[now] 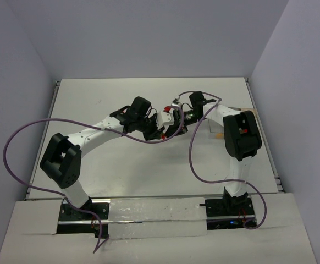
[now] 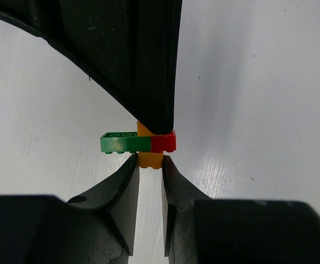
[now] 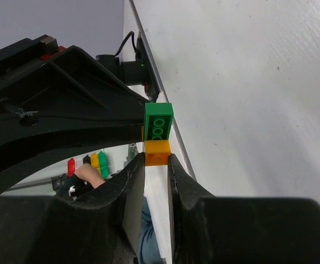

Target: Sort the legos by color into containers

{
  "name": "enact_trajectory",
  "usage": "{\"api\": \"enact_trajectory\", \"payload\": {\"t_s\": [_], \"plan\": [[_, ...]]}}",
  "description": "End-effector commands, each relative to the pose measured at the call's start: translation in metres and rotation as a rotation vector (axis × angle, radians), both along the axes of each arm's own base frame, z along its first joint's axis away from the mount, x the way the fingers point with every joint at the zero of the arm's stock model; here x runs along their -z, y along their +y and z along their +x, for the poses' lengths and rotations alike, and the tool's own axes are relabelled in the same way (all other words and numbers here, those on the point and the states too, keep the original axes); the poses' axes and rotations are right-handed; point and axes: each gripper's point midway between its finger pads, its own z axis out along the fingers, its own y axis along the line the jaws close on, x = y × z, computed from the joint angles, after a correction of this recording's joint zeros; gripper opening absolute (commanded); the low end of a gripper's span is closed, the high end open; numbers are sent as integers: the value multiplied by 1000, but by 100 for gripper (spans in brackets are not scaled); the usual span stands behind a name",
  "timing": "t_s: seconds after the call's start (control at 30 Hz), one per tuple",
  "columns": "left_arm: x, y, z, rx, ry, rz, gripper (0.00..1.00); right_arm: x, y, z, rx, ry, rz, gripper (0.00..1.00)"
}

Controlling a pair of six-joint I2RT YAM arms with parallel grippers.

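- Left gripper (image 2: 149, 164) pinches a studded orange brick (image 2: 150, 160), with a studded green brick (image 2: 124, 143) and a red brick (image 2: 164, 143) attached.
- Right gripper (image 3: 156, 165) clamps the orange brick too, over the matte white table (image 3: 248, 82), far from its edges.

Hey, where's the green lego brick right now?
The green brick is mid-frame in the left wrist view, joined left of a red brick, across the orange-yellow brick that the left gripper pinches.

Left arm (image 1: 88, 136), right arm (image 1: 237, 175): white links, black joint housings. Left gripper (image 2: 149, 160), right gripper (image 3: 156, 160): matte black. Purple cables (image 1: 192, 157) on both.
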Motion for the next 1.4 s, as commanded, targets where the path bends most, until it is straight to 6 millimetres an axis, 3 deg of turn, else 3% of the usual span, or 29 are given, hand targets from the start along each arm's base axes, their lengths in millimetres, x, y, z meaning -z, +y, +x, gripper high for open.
{"api": "enact_trajectory", "payload": {"t_s": [0.0,0.3,0.5,0.7,1.0,1.1,1.2,1.37], "plan": [[-21,-12,8,8,-73,-61,0,-15,1,3,-11,-56,41,0],[24,10,-1,-7,-52,28,0,-11,-30,19,104,-120,-40,0],[43,15,-3,-29,-24,59,0,-5,-40,22,142,-121,-75,0],[66,17,-6,-82,80,108,16,-9,-42,21,149,-141,-76,0],[79,20,-21,-120,189,111,40,-25,-43,15,135,-157,-8,0],[73,21,-21,-133,206,95,50,-31,-43,11,129,-166,16,0],[54,19,-20,-148,253,35,59,-38,-43,8,125,-181,37,0],[-26,13,-17,-101,394,-249,61,-56,-43,1,101,-220,96,0]]}}
